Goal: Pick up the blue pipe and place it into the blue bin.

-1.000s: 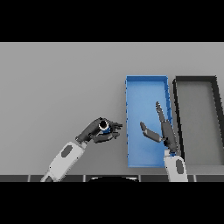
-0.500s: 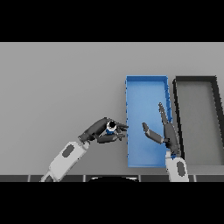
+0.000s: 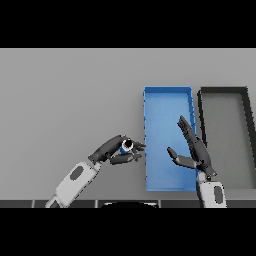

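Blue pipe gripped by left hand, mostly hidden by its fingers.
Right hand open over blue bin, at pipe's 3 o'clock; no writing visible.

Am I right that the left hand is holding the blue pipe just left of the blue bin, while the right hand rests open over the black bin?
Not quite: in the head view the right hand is open over the blue bin, not the black bin. The left hand does hold the blue pipe just left of it.

Bare sorting workstation: plain grey table, blue bin, dark bin side by side.
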Robot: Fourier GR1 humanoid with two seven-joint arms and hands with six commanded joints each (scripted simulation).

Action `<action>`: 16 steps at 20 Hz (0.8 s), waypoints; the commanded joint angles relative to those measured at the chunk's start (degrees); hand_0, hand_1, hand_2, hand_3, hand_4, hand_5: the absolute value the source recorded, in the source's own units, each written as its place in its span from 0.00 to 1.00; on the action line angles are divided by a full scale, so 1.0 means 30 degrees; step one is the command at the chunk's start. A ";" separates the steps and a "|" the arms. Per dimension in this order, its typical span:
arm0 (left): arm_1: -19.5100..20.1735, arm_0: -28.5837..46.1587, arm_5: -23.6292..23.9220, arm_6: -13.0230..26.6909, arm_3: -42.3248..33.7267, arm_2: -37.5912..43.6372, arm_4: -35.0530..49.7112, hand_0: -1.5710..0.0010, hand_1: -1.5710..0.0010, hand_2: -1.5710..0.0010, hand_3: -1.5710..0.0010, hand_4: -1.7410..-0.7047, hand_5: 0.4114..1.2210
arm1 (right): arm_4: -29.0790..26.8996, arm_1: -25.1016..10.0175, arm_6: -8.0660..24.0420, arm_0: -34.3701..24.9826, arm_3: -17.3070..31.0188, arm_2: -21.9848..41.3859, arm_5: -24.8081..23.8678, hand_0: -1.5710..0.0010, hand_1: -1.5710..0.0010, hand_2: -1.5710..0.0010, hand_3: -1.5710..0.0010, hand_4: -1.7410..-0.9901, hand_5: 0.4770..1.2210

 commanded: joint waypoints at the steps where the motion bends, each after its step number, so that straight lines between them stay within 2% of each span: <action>1: -0.0124 0.0054 0.0103 0.0024 -0.0034 -0.0144 -0.0167 0.00 0.00 0.00 0.05 0.00 1.00 | -0.1007 -0.0555 0.0884 -0.0248 -0.0553 0.0034 0.0785 1.00 1.00 1.00 1.00 0.65 0.11; 3: -0.0072 -0.0239 0.0043 0.0072 0.0017 0.0045 -0.0091 0.00 0.00 0.00 0.05 0.00 1.00 | -0.2220 -0.1615 0.2446 -0.1115 -0.1707 0.0541 0.2013 1.00 1.00 1.00 1.00 0.58 0.05; 4: -0.0116 -0.0259 0.0053 0.0027 0.0043 0.0016 -0.0155 0.00 0.00 0.00 0.05 0.00 1.00 | -0.2946 -0.1988 0.3526 -0.1789 -0.2203 0.0767 0.2323 1.00 1.00 1.00 1.00 0.57 0.03; 5: -0.0140 -0.0295 0.0056 -0.0193 0.0161 0.0041 -0.0240 0.00 0.00 0.00 0.05 0.00 1.00 | -0.3416 -0.2460 0.4130 -0.2352 -0.2538 0.0932 0.2727 1.00 1.00 1.00 1.00 0.56 0.03; 8: -0.0107 -0.0536 -0.0059 -0.0120 0.0387 0.0264 -0.0147 0.00 0.00 0.00 0.05 0.00 1.00 | -0.4184 -0.2721 0.6060 -0.4114 -0.2930 0.2073 0.3425 1.00 1.00 1.00 1.00 0.58 0.03; 11: -0.0037 -0.0511 -0.0322 -0.0007 0.0241 0.0204 -0.0032 0.00 0.00 0.00 0.06 0.00 1.00 | -0.3628 -0.2515 0.6907 -0.6064 -0.2394 0.3150 0.4034 1.00 1.00 1.00 1.00 0.58 0.06; 12: -0.0138 -0.0508 -0.0264 -0.0039 0.0317 0.0231 -0.0039 0.00 0.00 0.00 0.05 0.00 1.00 | -0.3396 -0.2476 0.6889 -0.6549 -0.2117 0.3405 0.4366 1.00 1.00 1.00 1.00 0.60 0.06; 16: -0.0136 -0.0371 -0.0612 -0.0479 -0.0066 0.0129 0.0194 0.00 0.00 0.00 0.04 0.00 1.00 | -0.3180 -0.1375 0.8046 -0.8230 -0.1079 0.4647 0.4787 1.00 1.00 1.00 1.00 0.68 0.07</action>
